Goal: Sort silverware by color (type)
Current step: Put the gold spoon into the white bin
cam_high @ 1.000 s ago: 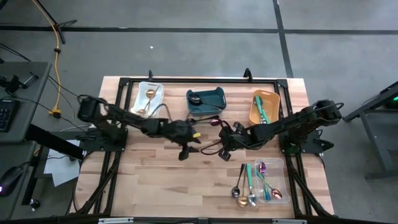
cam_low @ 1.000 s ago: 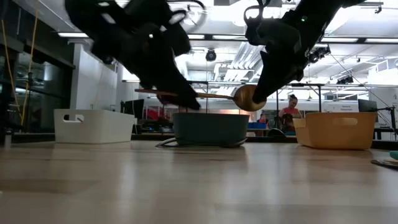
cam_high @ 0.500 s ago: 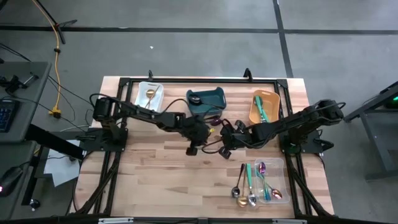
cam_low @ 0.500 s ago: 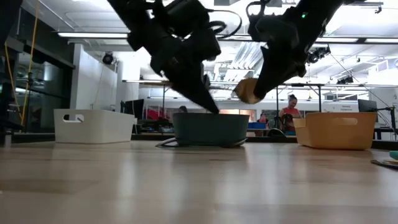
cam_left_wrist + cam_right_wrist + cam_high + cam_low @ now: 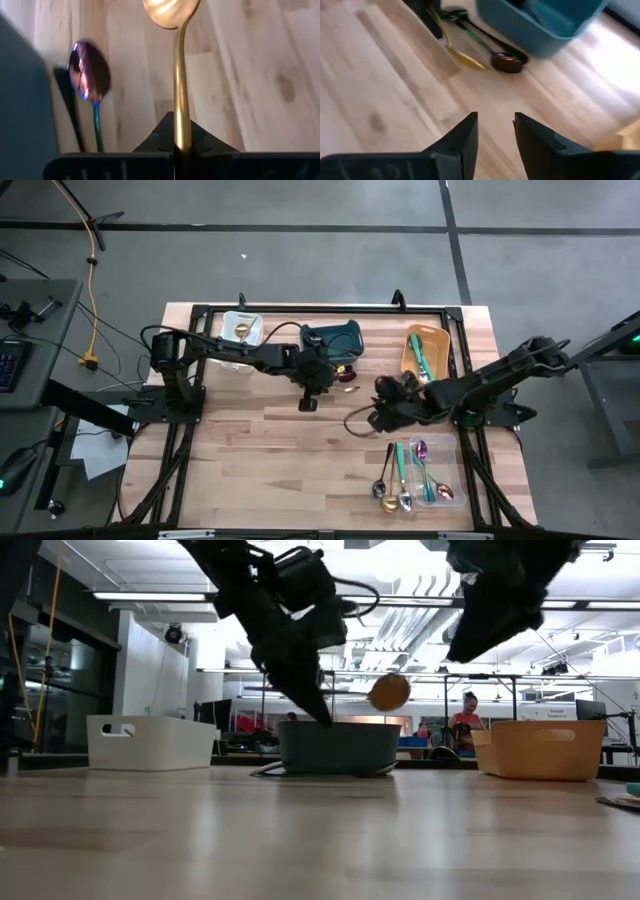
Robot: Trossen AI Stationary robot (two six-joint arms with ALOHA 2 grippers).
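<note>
Left gripper (image 5: 318, 380) is clamped on a gold spoon (image 5: 176, 60). The handle is pinched between its fingers, the bowl sticks out ahead, and the spoon is held in the air above the tabletop. In the low view the gold bowl (image 5: 389, 692) hangs in front of the teal bin (image 5: 339, 747), clear of the wood. In the high view the gripper sits mid-table, just near-side of the teal bin (image 5: 345, 340).

Right gripper (image 5: 495, 131) has its fingers parted with a clear gap and nothing between them. In the high view it is at (image 5: 385, 412), right of centre, a short way from the left gripper and near the clear tray.

An iridescent purple spoon (image 5: 86, 75) lies on the table beside the teal bin. The left wrist view shows its purple bowl with a teal-green handle next to a black utensil (image 5: 70, 115). The right wrist view also has them, on the wood against the bin wall.

The white bin (image 5: 228, 326), far left, holds one gold spoon (image 5: 240, 332). The teal bin has a black piece inside (image 5: 314, 338). The orange bin (image 5: 413, 361), far right, holds teal-handled utensils (image 5: 421, 356).

The clear tray (image 5: 455, 448), near right, holds some of the mix: teal-handled pieces and a purple spoon. A few spoons lie on the table just left of it. I can't count them reliably.

A person is visible in the room behind the table in the low view (image 5: 464, 725).
</note>
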